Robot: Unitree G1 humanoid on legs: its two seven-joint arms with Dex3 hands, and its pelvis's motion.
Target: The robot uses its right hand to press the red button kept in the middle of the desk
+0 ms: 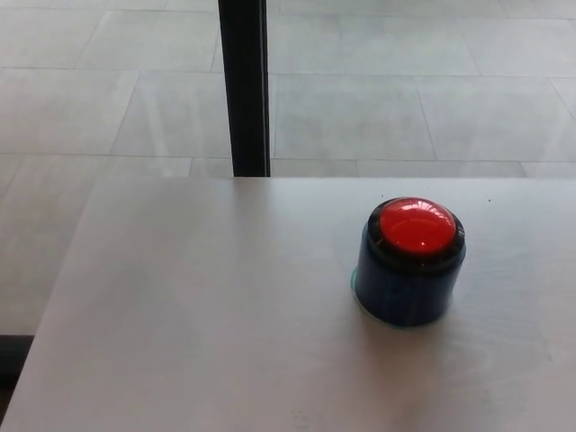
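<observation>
A red domed button (416, 225) tops a dark blue round housing (409, 288) with a black collar. It stands upright on the pale grey desk (198, 315), right of the picture's middle. No part of either arm or hand shows in the head view.
A black vertical post (244, 85) rises behind the desk's far edge, left of the button. Beyond it lies a grey tiled floor (405, 99). The desk's left edge runs diagonally at the picture's left, with a dark object (11, 355) low beside it.
</observation>
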